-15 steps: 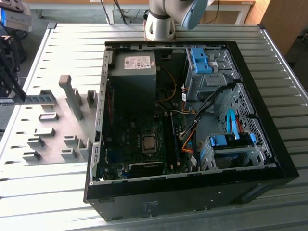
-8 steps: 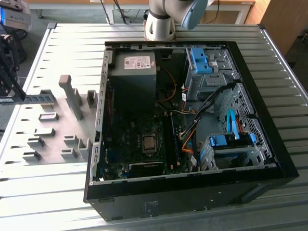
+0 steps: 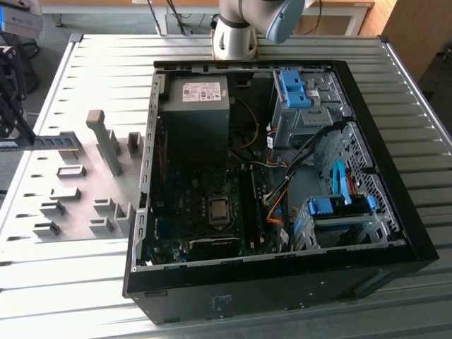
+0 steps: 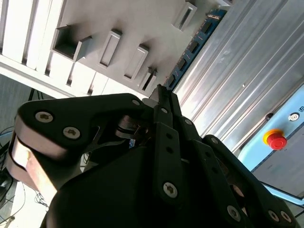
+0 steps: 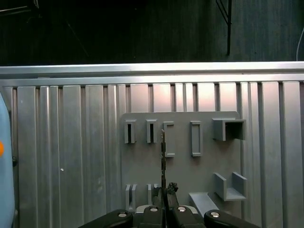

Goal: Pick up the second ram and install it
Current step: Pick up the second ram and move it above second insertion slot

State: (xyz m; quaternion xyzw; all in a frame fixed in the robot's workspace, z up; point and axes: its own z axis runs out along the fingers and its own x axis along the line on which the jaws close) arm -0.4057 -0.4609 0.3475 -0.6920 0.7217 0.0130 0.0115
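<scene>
**Blue memory stick gripped over the gray slotted plate**

The hand (image 4: 164,92) is closed, its 2 fingers pinched flat on 1 end of the memory stick (image 4: 194,47). In the second wrist view the stick reaches out from the fingertips as a thin blue board with a row of black chips. In the first wrist view it shows edge-on as a dark line running away from the hand.

The stick lies over the gray plate (image 5: 180,171), which rests on the ribbed metal bench (image 5: 71,142). Its free end sits beside the third of 4 narrow slots in the plate's far row. I cannot tell whether the stick touches the plate.

In the exterior view the open computer case (image 3: 247,304) lies on its side on the bench, just beside the plate, on the exterior view's right of it. A red button (image 4: 275,139) sits on a pale blue panel past the bench edge.
</scene>
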